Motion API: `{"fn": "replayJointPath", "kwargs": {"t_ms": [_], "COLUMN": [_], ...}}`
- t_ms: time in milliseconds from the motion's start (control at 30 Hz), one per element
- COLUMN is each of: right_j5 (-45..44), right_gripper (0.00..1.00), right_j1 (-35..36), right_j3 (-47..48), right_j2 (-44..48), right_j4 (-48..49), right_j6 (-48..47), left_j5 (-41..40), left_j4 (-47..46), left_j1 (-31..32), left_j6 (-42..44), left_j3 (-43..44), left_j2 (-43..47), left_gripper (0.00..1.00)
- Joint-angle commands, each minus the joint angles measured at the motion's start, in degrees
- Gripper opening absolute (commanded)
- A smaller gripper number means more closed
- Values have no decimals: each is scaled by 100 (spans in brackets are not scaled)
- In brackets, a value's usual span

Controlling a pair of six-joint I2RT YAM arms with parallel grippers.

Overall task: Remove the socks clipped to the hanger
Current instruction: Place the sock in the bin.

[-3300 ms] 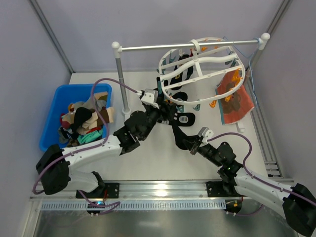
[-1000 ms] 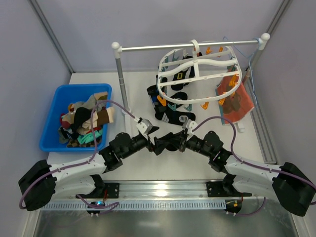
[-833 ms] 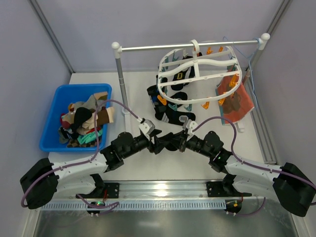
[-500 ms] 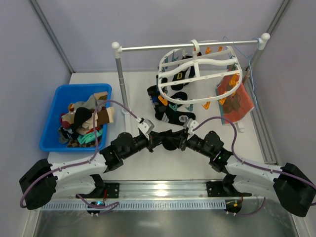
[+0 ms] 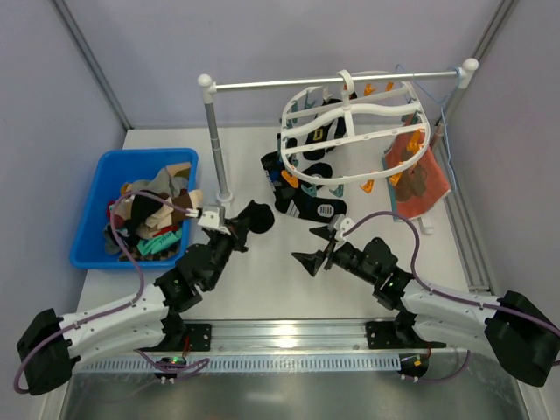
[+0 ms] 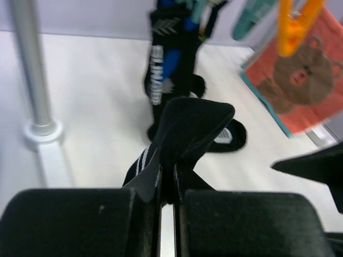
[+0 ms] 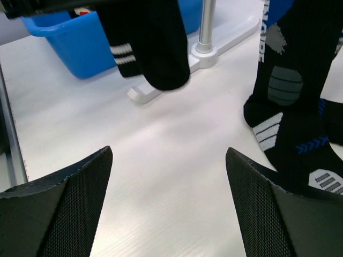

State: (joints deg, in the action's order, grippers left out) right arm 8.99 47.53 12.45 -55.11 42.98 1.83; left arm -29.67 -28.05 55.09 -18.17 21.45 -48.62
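Observation:
The white oval hanger (image 5: 350, 122) hangs from the rail with orange and teal clips. Dark socks (image 5: 306, 188) stay clipped along its near left side and reach down to the table. In the left wrist view they are the dark socks (image 6: 166, 64) straight ahead. My left gripper (image 5: 238, 229) is shut on a black sock with white stripes (image 5: 257, 217) and holds it off the table near the stand's post; the fabric (image 6: 187, 128) bunches up from between the jaws (image 6: 167, 187). My right gripper (image 5: 308, 248) is open and holds nothing, low over bare table (image 7: 169, 155), with clipped socks (image 7: 289, 85) behind it.
A blue bin (image 5: 96, 179) heaped with socks sits at the left. The rail stand's post (image 5: 217, 140) and its white foot (image 7: 214, 45) stand between the bin and the hanger. An orange-red printed cloth (image 5: 416, 171) hangs on the hanger's right side.
The two grippers met over the black sock. My left gripper closed on it, my right let go and opened. The left arm then drew back left with the sock.

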Motion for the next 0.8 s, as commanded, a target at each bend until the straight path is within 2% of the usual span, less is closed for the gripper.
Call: {"fn": "replayJointPath", "kwargs": {"t_ms": [0,67,167,200,267,300,333,367,400,500,567,600,700,767], "right_j5": [-424,-460,-486,-504,-521,-530,-565,-583,-600,-644,-662,-680,-619,-557], "right_gripper": [86,86,87,87,87,87,87,87,88,88,89,90,91,91], "right_j1": [28,28,20,20,11,20,11,20,20,11,11,11,2,-7], "right_j3": [-137,-216,-278,-313,-418,-436,-462,-480,-506,-568,-629,-647,-735,-752], "right_j2": [123,228,439,501,694,773,844,983,1063,1344,1485,1608,1723,1776], "right_j4": [351,325,185,167,149,97,27,-70,-123,-316,-413,-422,-387,-387], "right_j6": [-16,-24,-24,-16,-24,-24,-42,-68,-86,-147,-156,-147,-147,-156], "left_j5": [-1742,-2016,-1622,-1473,-797,-542,-331,185,390,944,771,335,-222,-880], "left_j4": [81,124,737,827,924,933,1003,1047,1091,1179,1188,1223,1381,1373], "left_j1": [-33,-173,-892,-1452,-2096,-2786,-3150,-3519,-4254,-5425,-5771,-5842,-5843,-5843], "left_j6": [-82,120,-27,-124,-528,-651,-861,-1037,-1491,-2414,-2725,-2779,-2709,-2840], "left_j3": [-246,-300,-54,16,245,341,638,797,999,1694,2002,2081,2267,2101], "left_j2": [563,994,1320,1320,1198,1101,996,656,478,-400,-709,-954,-1167,-1141], "left_gripper": [0,0,0,0,0,0,0,0,0,0,0,0,0,0]}}
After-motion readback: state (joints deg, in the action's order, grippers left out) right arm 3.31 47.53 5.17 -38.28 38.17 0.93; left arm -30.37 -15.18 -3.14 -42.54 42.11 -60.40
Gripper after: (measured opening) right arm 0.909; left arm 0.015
